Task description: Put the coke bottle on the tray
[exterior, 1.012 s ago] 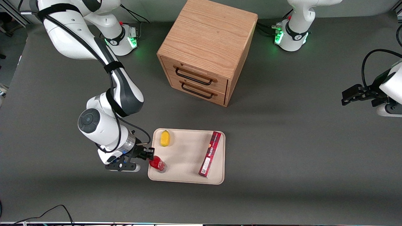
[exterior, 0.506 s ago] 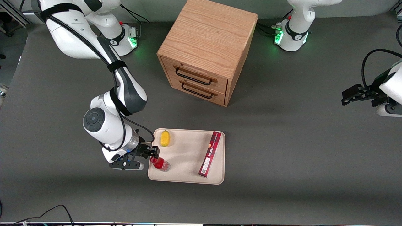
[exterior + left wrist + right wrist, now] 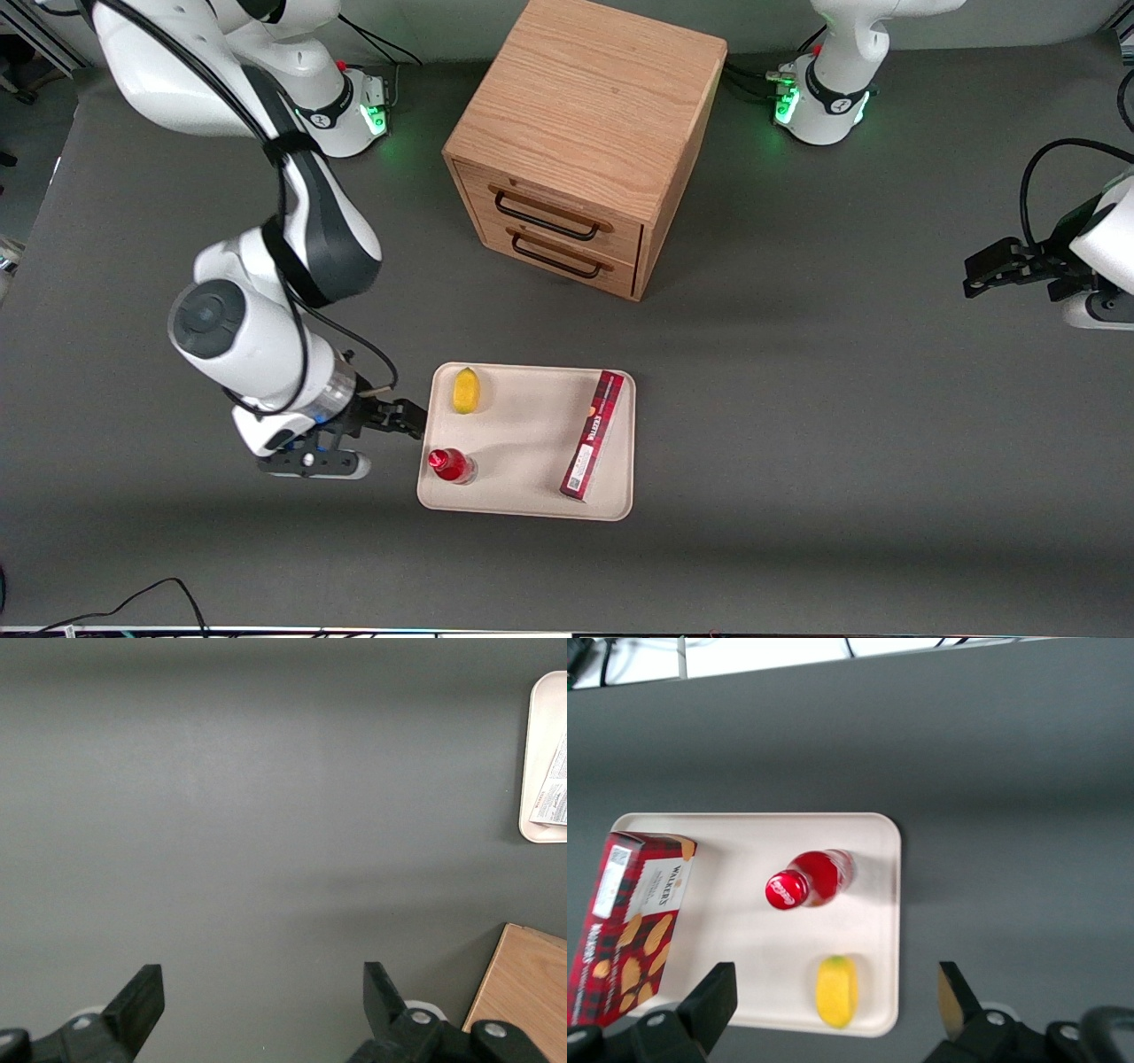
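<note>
The coke bottle, small and red with a red cap, stands upright on the cream tray, in the corner nearest the front camera at the working arm's end. It also shows in the right wrist view on the tray. My right gripper is open and empty. It hangs raised just off the tray's edge at the working arm's end, apart from the bottle. In the right wrist view the gripper has its fingers spread wide.
A yellow lemon and a long dark-red biscuit box lie on the tray. A wooden two-drawer cabinet stands farther from the front camera than the tray. The tray's corner shows in the left wrist view.
My gripper has let go of the bottle, opened, and drawn back and up off the tray toward the working arm's end. The bottle stays standing on the tray.
</note>
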Motion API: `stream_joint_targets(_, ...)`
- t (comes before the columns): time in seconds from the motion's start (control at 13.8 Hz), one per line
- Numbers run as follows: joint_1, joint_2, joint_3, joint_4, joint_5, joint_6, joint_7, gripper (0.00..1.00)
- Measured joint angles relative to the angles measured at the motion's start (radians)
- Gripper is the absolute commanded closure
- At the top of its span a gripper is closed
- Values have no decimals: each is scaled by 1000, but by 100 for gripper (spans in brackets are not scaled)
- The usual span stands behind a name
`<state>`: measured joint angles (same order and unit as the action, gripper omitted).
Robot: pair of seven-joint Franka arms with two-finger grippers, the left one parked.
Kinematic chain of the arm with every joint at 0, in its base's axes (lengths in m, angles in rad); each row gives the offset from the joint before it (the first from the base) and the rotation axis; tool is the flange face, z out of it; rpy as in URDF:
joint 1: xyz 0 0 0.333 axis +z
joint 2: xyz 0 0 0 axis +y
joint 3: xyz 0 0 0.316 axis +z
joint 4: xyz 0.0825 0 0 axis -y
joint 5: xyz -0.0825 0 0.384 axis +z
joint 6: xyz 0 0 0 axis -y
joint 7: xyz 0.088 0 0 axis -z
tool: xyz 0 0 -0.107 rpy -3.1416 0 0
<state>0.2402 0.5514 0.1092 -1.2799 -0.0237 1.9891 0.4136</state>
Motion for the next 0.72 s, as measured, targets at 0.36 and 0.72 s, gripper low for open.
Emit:
stream_joint_targets(0.36,-113,-267,-19,22,-36,-326,-161,0)
stream_joint_targets(0.72,-192,-477,-105,13,-33,-529,-376,0)
